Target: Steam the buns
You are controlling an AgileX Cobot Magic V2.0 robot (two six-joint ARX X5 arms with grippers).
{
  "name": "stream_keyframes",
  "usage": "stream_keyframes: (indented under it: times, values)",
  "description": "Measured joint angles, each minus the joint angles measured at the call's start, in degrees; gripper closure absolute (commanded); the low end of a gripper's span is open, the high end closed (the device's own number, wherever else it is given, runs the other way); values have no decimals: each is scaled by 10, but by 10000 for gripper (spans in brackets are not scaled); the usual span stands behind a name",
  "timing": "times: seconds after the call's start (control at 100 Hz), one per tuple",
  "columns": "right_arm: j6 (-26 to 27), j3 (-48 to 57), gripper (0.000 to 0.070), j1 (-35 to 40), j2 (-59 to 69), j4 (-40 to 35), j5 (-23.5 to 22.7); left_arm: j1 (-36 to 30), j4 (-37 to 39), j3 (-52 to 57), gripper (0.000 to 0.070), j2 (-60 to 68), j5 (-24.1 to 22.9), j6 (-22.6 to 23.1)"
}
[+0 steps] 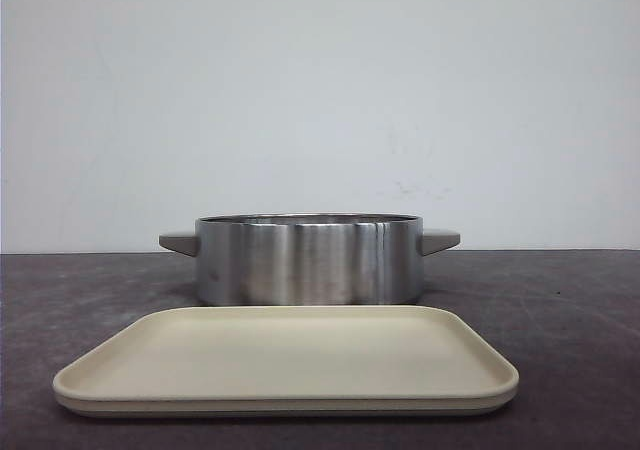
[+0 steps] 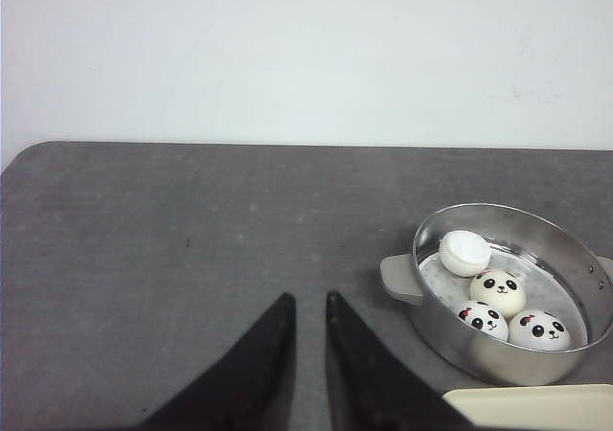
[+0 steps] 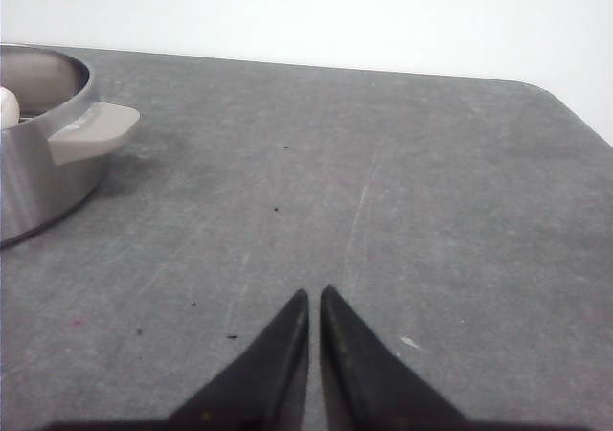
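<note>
In the front view a beige tray lies nearest on the grey desk, and just behind it stands a steel pot with two grey handles, its wall hiding whatever is inside. Only the left wrist view looks fully into the pot: four buns sit together on its perforated floor, three showing panda faces and one turned plain white. The left gripper hovers over bare desk well apart from the pot, its fingers nearly pressed together with a thin gap. The right gripper likewise has its fingers almost touching, holding nothing, with the pot off to one side.
</note>
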Motion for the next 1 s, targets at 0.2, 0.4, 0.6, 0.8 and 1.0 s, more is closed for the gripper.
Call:
stream_keyframes:
  times: [0.2,0.4,0.6,0.8,1.0]
  values:
    - [0,0,686,0,0,0,0,0,0,0,678,0,0,0]
    - [0,0,686,0,0,0,0,0,0,0,677,0,0,0]
    - [0,0,686,0,0,0,0,0,0,0,677,0,0,0]
    - [0,0,686,0,0,0,0,0,-6,0,677,0,0,4]
    - [0,0,686,0,0,0,0,49,33,-19,677,-20,6,3]
